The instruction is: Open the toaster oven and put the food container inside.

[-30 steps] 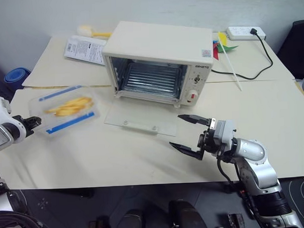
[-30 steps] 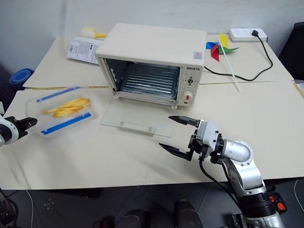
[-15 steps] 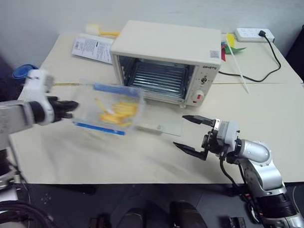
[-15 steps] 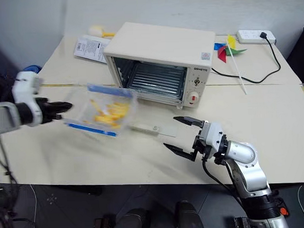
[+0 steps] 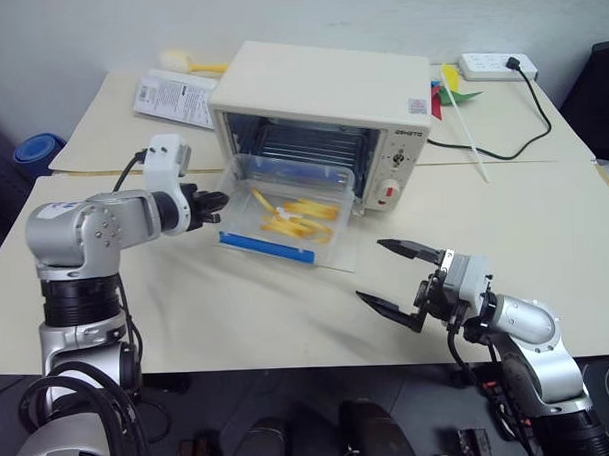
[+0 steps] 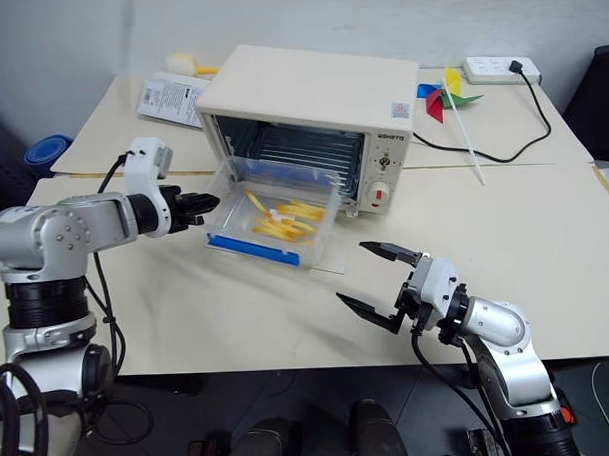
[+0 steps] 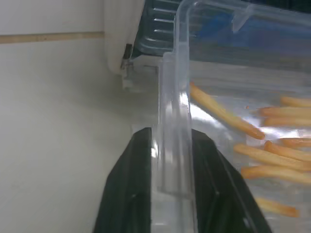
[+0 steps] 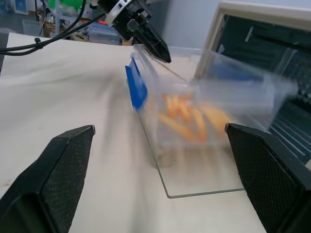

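The bench (image 5: 287, 309) is covered in cream sheets and carries everything here. At its far middle stands the oven (image 5: 321, 117), cream-white, its mouth facing near, the wire rack visible inside. Its glass door (image 5: 326, 259) lies folded down flat on the bench in front of the mouth. Knobs and a red button sit on the panel at the oven's right side.

The container (image 5: 287, 211) is over the open door, at the oven's mouth: its far edge reaches just into the opening while its near edge, with a blue strip, hangs above the glass. It is tilted, the far side higher. Yellow fries lie inside it.

The left tool (image 5: 212, 201) reaches in from the left and pinches the container's left rim between its two black fingers (image 7: 131, 194); in the left wrist view the clear rim runs straight up between them, so the tool is closed narrowly on the container.

The right tool (image 5: 398, 283) hovers over the near right part of the bench, close to the door and the container, its fingers spread wide and holding nothing.

Far left of the oven lies a white leaflet (image 5: 172, 98). Far right are a pinwheel (image 5: 448, 91) and a power strip (image 5: 492, 65) with a black cable (image 5: 512, 141) trailing across the bench.
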Controlling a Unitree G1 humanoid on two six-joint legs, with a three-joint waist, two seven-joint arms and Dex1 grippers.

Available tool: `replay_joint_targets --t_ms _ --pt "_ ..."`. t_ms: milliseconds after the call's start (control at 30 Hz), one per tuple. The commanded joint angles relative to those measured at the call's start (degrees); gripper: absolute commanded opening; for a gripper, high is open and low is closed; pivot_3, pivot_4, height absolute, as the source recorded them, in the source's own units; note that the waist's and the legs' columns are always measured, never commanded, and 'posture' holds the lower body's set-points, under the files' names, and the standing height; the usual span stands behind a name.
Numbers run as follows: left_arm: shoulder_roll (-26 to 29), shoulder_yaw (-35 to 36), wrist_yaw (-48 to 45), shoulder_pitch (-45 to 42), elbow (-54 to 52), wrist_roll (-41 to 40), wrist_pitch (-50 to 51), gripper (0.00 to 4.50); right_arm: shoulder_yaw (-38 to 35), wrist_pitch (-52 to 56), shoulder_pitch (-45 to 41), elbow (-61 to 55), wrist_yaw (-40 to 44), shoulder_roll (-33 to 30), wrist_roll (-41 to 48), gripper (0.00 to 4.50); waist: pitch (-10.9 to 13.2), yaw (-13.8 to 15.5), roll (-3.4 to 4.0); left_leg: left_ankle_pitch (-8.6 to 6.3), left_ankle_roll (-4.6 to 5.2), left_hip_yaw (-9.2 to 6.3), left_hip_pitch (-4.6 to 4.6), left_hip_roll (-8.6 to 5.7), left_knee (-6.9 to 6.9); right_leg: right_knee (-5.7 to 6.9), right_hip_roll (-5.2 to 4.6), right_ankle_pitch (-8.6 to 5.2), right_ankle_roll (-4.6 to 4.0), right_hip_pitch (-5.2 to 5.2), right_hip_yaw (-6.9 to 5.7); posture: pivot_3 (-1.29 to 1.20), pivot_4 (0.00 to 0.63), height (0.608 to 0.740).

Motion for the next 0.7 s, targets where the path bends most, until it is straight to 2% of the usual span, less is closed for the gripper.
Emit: replay_joint_targets --t_ms 33,100,133,233,367,400,467,533,600,700 --pt "-2.1 3.9 0.7 -2.4 0.5 0.3 -2.7 2.17 -0.9 2.4 0.5 -5.1 -1.0 -0.8 2.3 4.50 0.0 0.0 0.00 0.00 0.00 0.01 0.00 0.00 0.00 0.00 0.00 0.00 0.00 0.00 0.00 0.00 0.150 0.740" --pt "-4.1 10.5 1.9 -3.5 1.9 -2.0 -0.5 2.77 -0.1 5.0 0.4 -7.3 -1.9 -0.6 3.2 4.50 0.0 -0.1 0.00 0.00 0.00 0.00 0.00 0.02 0.00 0.00 0.01 0.00 0.00 -0.02 0.00 0.00 0.150 0.740" --pt "-2.6 10.8 0.5 -2.7 1.6 -2.0 -0.6 3.02 0.5 6.3 0.3 -8.5 -2.4 -0.6 3.1 4.50 0.0 -0.2 0.00 0.00 0.00 0.00 -0.01 0.03 0.00 0.01 0.03 0.00 0.00 -0.02 -0.01 0.00 0.150 0.740" --pt "4.2 11.9 -8.9 2.0 -1.2 -6.0 -0.2 3.02 2.9 12.1 -0.2 -11.7 -4.3 -1.1 2.3 4.50 0.0 -1.2 0.01 -0.02 -0.06 0.11 0.01 0.10 -0.07 0.06 0.10 0.00 0.00 -0.14 0.10 0.00 0.150 0.740" --pt "16.8 6.9 -34.9 16.4 -3.3 -1.5 -25.9 2.15 6.5 17.3 -1.7 -12.2 -7.5 -0.7 -1.3 3.63 0.0 -1.6 0.04 -0.03 -0.14 0.12 0.07 0.14 -0.19 0.07 0.11 -0.01 -0.02 -0.25 0.07 0.00 0.150 0.740" --pt "18.7 6.1 -41.6 19.9 -2.6 -0.6 -32.3 1.80 7.5 18.1 -2.4 -11.5 -8.6 0.0 -2.6 3.25 0.0 -1.5 0.04 -0.03 -0.14 0.10 0.07 0.14 -0.16 0.04 0.10 -0.01 -0.04 -0.23 0.05 0.00 0.150 0.740" --pt "20.7 3.2 -49.2 24.9 -0.9 2.5 -42.6 1.15 9.1 19.5 -3.8 -9.8 -10.7 1.4 -4.5 2.56 0.0 -1.1 0.06 -0.03 -0.13 0.07 0.07 0.12 -0.13 -0.06 0.07 -0.02 -0.05 -0.12 0.04 0.00 0.150 0.740" --pt "19.5 1.6 -51.9 26.6 1.0 4.0 -49.1 0.52 10.3 21.0 -4.8 -8.4 -12.4 2.6 -6.0 1.84 0.0 0.2 0.08 -0.02 -0.09 0.04 0.10 0.08 -0.12 -0.13 0.01 -0.01 -0.07 0.00 0.02 0.00 0.150 0.740" --pt "13.2 -0.1 -50.4 25.5 2.2 3.9 -53.4 0.01 12.4 19.0 -7.8 -4.1 -14.2 5.5 -9.0 1.20 0.0 1.3 0.07 0.00 -0.03 -0.11 0.06 -0.01 -0.07 -0.17 -0.07 -0.01 -0.07 0.05 -0.08 0.00 0.150 0.740" --pt "7.5 -3.8 -48.5 22.9 3.8 5.7 -54.2 0.00 12.5 17.4 -11.3 0.6 -16.3 9.2 -10.5 0.19 0.0 1.6 0.05 0.01 0.10 -0.14 0.01 -0.15 0.05 -0.17 -0.15 0.04 0.00 0.10 -0.11 0.00 0.150 0.740"
